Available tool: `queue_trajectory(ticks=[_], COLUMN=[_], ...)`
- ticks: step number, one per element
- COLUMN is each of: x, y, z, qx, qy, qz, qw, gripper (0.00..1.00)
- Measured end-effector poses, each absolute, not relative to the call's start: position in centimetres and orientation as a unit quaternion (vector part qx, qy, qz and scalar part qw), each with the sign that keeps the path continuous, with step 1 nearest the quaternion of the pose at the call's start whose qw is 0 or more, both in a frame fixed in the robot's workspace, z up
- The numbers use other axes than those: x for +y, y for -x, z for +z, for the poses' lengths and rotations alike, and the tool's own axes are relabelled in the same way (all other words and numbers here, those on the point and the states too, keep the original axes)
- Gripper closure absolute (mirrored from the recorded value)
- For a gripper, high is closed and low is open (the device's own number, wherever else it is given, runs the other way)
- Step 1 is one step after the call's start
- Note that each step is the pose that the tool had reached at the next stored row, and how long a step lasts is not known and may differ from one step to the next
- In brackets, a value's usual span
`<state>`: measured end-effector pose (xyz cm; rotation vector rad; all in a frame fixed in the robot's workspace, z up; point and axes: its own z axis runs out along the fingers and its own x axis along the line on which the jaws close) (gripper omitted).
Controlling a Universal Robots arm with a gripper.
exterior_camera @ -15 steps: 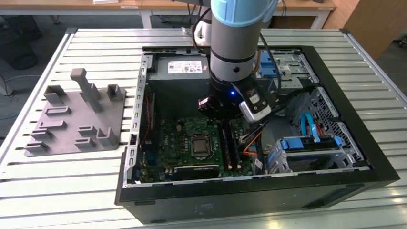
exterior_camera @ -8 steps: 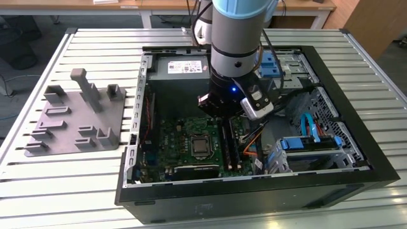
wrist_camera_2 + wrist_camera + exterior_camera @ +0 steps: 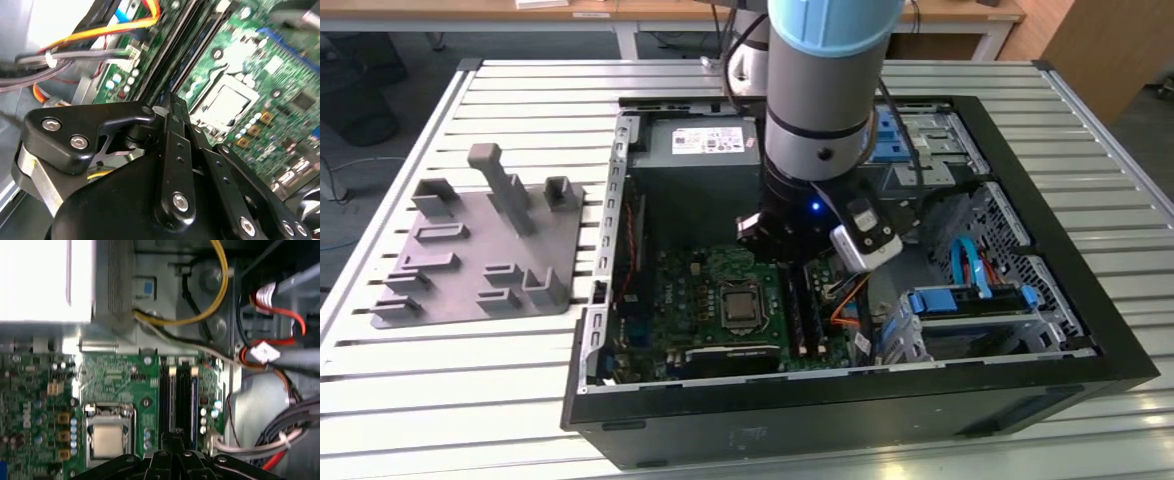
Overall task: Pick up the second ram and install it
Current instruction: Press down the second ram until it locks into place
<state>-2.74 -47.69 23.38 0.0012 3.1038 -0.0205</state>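
On the exterior view's left the grey fixture plate point(image 3: 467, 270) lies on the slatted table point(image 3: 454, 400), well apart from the work, its upright posts bare. Next comes the open computer case point(image 3: 854, 410), with the green motherboard point(image 3: 680, 290) flat on its floor and the square processor socket point(image 3: 740, 305) near the middle. Just to the right of that socket run the long black memory slots point(image 3: 807, 320), and the arm point(image 3: 827, 80) comes straight down over them.

In the second wrist view the gripper point(image 3: 169, 104) has its jaws drawn together, with no gap I can see. No thin board is pinched between them.

What I take for the second ram point(image 3: 171, 400) is the dark strip in the slot bank, directly below the fingertips and running away from them. Its long axis follows the slots, pointing toward the power supply point(image 3: 700, 140) at the far wall.

Further right, orange cables point(image 3: 847, 300) and the blue drive bays point(image 3: 961, 300) crowd close beside the slots
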Motion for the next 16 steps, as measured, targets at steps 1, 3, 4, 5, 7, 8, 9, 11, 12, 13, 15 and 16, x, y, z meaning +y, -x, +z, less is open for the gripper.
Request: queue_trajectory(ticks=[1,3,4,5,7,8,9,11,12,13,15,16], x=[-48.1,-48.8,-49.1,-49.3,-49.7,-49.8,-49.9,-50.0,-50.0,-50.1,-50.1,-50.1], y=[2.7,2.8,2.8,2.8,2.8,2.8,2.8,2.8,2.8,2.8,2.8,2.8], z=[23.4,23.4,23.4,23.4,23.2,23.1,23.0,22.9,22.9,22.8,22.8,22.7], qx=[1.0,1.0,1.0,1.0,1.0,1.0,1.0,1.0,1.0,1.0,1.0,1.0], qy=[0.0,0.0,0.0,0.0,0.0,0.0,0.0,0.0,0.0,0.0,0.0,0.0], qz=[-0.007,-0.007,-0.007,-0.007,-0.007,-0.007,-0.007,-0.007,-0.007,-0.007,-0.007,-0.007], qw=[0.019,0.019,0.019,0.019,0.019,0.019,0.019,0.019,0.019,0.019,0.019,0.019], gripper=[0.9,0.9,0.9,0.9,0.9,0.9,0.9,0.9,0.9,0.9,0.9,0.9])
